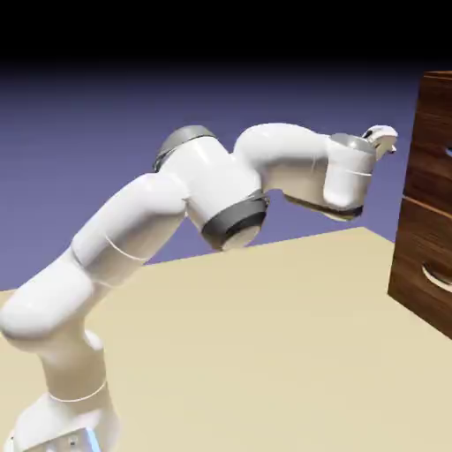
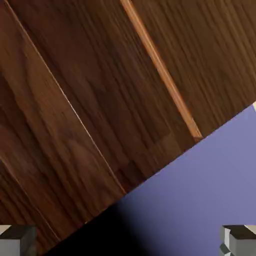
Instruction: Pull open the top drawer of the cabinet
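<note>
1. The tall boxy cabinet of dark brown wood grain [image 1: 428,256] is cut off by the frame at the exterior view's right, so only part of its fronts shows.
2. Its uppermost dark brown wood-grain drawer front [image 1: 433,146] is cropped too, with just a sliver of handle at the frame's edge; below it, the curved pale metallic handle [image 1: 438,279] of the lower drawer is partly cut off.
3. The hand view shows wood surfaces and thin seams running aslant; I cannot tell which panel is which there.
4. The top drawer lies beyond the gripper [image 2: 128,241], near it but apart, on the exterior view's right.
5. The gripper is open wide, its two grey fingertips [image 2: 17,241] well apart, with nothing between them; it holds nothing.
6. Below the gripper lies the pale tan bench [image 1: 238,353].
</note>
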{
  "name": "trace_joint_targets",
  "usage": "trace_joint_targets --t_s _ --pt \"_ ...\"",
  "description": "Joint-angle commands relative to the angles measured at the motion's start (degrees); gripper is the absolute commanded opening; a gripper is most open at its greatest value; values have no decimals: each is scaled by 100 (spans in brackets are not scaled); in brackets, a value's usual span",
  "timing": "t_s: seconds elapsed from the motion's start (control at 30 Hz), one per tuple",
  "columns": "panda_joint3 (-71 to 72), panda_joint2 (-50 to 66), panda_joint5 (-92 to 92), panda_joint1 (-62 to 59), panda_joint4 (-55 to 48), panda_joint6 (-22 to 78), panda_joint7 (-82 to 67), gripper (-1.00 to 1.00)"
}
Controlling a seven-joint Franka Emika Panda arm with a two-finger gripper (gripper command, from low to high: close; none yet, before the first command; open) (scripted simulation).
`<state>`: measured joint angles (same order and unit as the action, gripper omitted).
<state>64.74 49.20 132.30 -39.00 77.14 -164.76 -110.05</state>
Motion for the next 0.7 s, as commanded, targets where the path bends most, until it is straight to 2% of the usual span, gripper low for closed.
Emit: trace_joint_targets --t_s 0.0,0.27,0.67 --pt "106 134 216 -65 -137 15 -250 0" --pt "887 1122 1814 -544 -1150 127 -2091 0" --pt "1798 2456 830 626 -3134 -173 -4832 0"
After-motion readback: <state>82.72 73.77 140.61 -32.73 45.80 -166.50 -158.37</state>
